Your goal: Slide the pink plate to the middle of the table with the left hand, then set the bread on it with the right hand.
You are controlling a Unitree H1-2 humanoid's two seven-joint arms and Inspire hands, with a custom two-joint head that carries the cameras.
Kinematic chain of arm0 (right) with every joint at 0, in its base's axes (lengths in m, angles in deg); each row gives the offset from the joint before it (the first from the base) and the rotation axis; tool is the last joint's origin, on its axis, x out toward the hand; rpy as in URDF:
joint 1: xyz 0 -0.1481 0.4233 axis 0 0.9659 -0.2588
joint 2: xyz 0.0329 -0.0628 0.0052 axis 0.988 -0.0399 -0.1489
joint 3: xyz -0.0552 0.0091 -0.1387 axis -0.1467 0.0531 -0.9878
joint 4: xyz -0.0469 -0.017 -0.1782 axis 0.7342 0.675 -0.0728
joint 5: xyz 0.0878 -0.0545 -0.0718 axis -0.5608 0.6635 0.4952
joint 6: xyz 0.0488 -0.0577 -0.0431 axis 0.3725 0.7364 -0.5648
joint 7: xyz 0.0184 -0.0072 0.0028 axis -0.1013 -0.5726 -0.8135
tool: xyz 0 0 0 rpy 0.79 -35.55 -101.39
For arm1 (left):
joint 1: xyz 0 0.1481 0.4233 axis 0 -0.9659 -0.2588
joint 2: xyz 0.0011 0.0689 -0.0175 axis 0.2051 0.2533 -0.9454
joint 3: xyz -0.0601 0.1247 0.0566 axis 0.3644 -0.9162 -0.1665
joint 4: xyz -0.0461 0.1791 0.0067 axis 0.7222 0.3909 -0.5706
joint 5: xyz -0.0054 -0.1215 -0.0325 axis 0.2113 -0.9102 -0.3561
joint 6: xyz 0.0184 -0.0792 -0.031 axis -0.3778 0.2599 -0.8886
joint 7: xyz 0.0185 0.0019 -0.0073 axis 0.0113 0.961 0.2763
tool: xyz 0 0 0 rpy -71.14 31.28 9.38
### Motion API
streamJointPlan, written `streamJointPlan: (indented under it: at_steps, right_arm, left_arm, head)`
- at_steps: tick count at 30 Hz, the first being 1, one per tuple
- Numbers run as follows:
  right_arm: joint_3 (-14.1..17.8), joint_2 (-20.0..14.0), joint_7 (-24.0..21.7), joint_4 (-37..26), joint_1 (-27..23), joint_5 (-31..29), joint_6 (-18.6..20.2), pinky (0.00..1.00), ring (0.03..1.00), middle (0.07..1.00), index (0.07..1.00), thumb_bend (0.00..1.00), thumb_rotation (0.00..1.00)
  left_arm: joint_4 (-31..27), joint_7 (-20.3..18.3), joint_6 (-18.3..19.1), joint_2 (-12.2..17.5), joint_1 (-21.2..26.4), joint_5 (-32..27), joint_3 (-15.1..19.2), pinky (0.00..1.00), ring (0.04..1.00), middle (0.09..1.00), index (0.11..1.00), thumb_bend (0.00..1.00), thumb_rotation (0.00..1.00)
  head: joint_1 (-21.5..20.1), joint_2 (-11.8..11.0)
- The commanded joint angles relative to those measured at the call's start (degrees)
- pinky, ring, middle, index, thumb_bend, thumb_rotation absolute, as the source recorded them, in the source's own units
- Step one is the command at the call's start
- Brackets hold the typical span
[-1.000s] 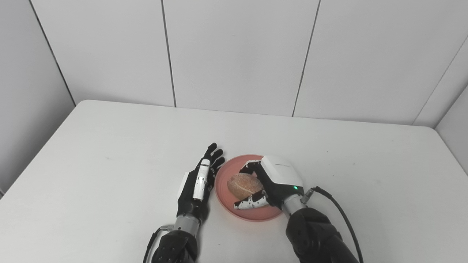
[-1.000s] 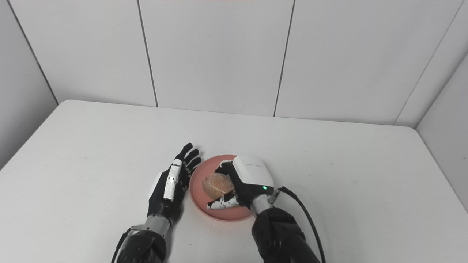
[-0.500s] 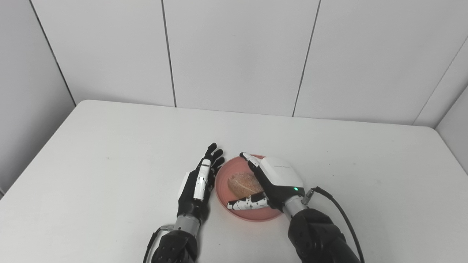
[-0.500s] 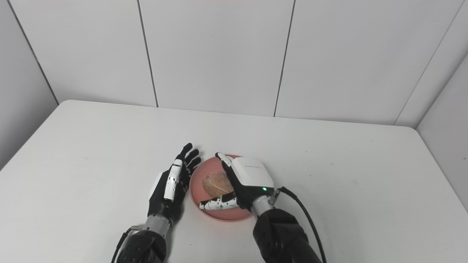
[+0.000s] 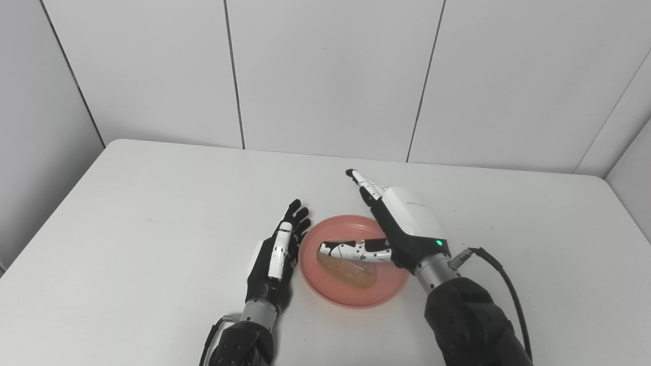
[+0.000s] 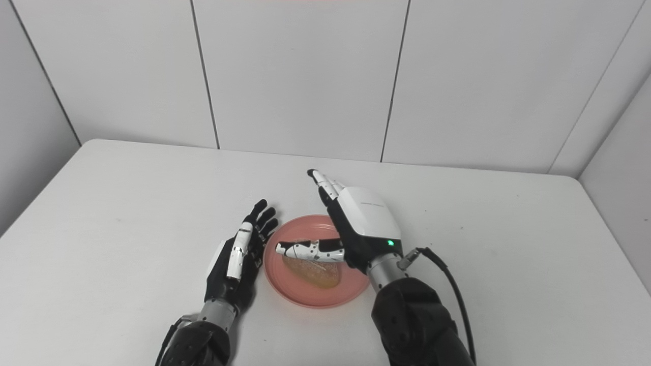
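The pink plate (image 5: 386, 292) sits near the middle of the white table, a little toward the front. An oval brown bread (image 5: 351, 270) lies on it. My right hand (image 5: 404, 229) hovers above the plate, open, fingers stretched toward the back and thumb reaching left over the bread, holding nothing. My left hand (image 5: 274, 251) rests open and flat against the plate's left rim, fingers straight and pointing away. In the right eye view the bread (image 6: 315, 274) shows under the right thumb.
The white table (image 5: 127, 229) spreads wide on both sides and ends at a panelled wall (image 5: 325, 76) behind. A black cable (image 5: 503, 284) runs from the right wrist along the forearm.
My right hand has let go of the bread, spread its fingers and lifted up and back from the plate. The bread now lies on the plate. The left hand has not moved.
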Motion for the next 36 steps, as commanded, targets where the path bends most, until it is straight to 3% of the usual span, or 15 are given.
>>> streamJointPlan:
  at_steps: [1,7,10,17,25,31,36]
  right_arm:
    - [2.73,0.02,3.88,-2.99,0.39,-2.83,-3.56,0.78,0.885,0.932,0.958,0.95,0.8]
    - [8.88,0.51,9.13,-3.3,4.96,-11.57,-7.09,0.82,0.9,0.933,0.957,0.87,0.92]
    - [10.49,0.68,11.0,-2.59,6.69,-14.71,-8.56,0.84,0.915,0.95,0.964,0.82,0.99]
    - [12.5,2.06,14.99,-0.71,11.4,-19.84,-10.71,0.85,0.907,0.928,0.938,0.76,1.0]
    - [14.65,4.01,14.7,1.54,14.43,-28.92,-10.67,0.8,0.916,0.947,0.955,0.69,1.0]
    - [15.58,4.91,14.71,4.58,15.33,-34.73,-12.58,0.85,0.927,0.941,0.939,0.59,1.0]
    - [16.48,5.81,15.62,6.8,15.46,-37.37,-14.02,0.86,0.914,0.93,0.921,0.43,1.0]
  left_arm:
    - [-0.29,0.39,0.3,-0.24,-0.75,0.25,0.13,0.92,0.918,0.933,0.921,0.41,1.0]
    - [-0.5,0.4,-0.34,0.15,-1.05,0.59,0.23,0.93,0.911,0.928,0.915,0.43,1.0]
    - [-0.75,0.23,-0.6,0.48,-1.23,0.68,0.22,0.93,0.912,0.929,0.914,0.43,1.0]
    - [-1.2,0.34,-1.11,0.75,-1.78,0.44,0.55,0.93,0.913,0.926,0.909,0.43,1.0]
    - [-2.0,0.15,-1.15,1.1,-2.37,0.45,0.58,0.94,0.924,0.933,0.917,0.42,1.0]
    - [-2.33,0.27,-0.92,1.1,-2.55,0.63,0.49,0.94,0.929,0.938,0.92,0.42,1.0]
    - [-1.42,-0.24,-1.68,1.31,-2.58,0.43,0.4,0.94,0.928,0.94,0.924,0.43,1.0]
  head:
    - [-0.05,-0.01]
    - [-0.54,-0.2]
    - [-0.89,-0.42]
    - [-1.41,-0.9]
    - [-1.38,-0.86]
    - [-1.24,-0.82]
    - [-1.59,-0.87]
